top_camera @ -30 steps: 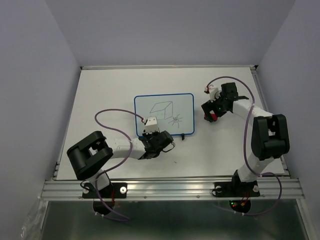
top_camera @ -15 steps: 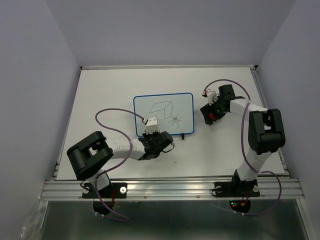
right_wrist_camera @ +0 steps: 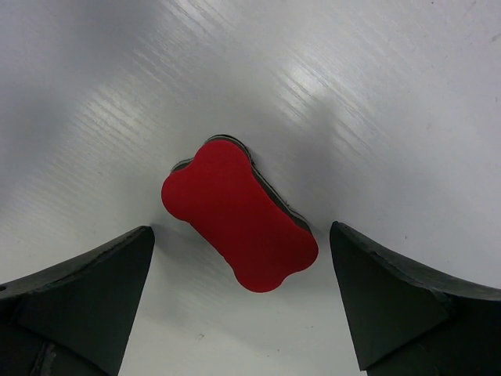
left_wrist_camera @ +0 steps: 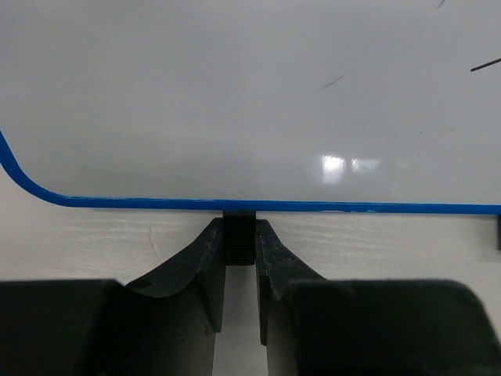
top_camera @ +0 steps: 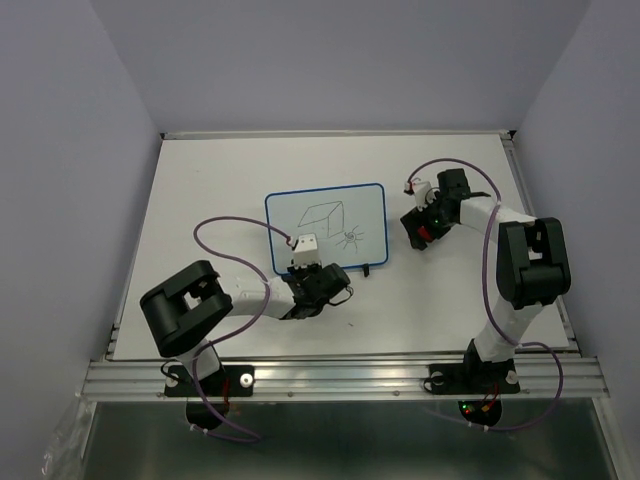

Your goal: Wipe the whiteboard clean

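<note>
From above, the whiteboard lies flat near the middle of the table, with a cube and a small spidery scribble unerased on it. Its long axis runs left to right, the right end slightly farther from the bases. Its footed edge faces the arms. The left gripper sits at that near edge. The right gripper hovers just beside the board's right end, over the red eraser.

In the left wrist view the fingers are narrow, pinched on a black foot under the blue rim. This looks like a brace, so it should hold steady and not lift the board.

In the right wrist view the fingers stand wide on either side of the eraser, touching nothing. The eraser's long axis runs on a diagonal, upper left to lower right. The step in hand appears to be picking it up. To do that well, the wrist should turn until the fingers close across the narrow waist. It should then come straight down, grip firmly and keep the felt face downward for wiping.
</note>
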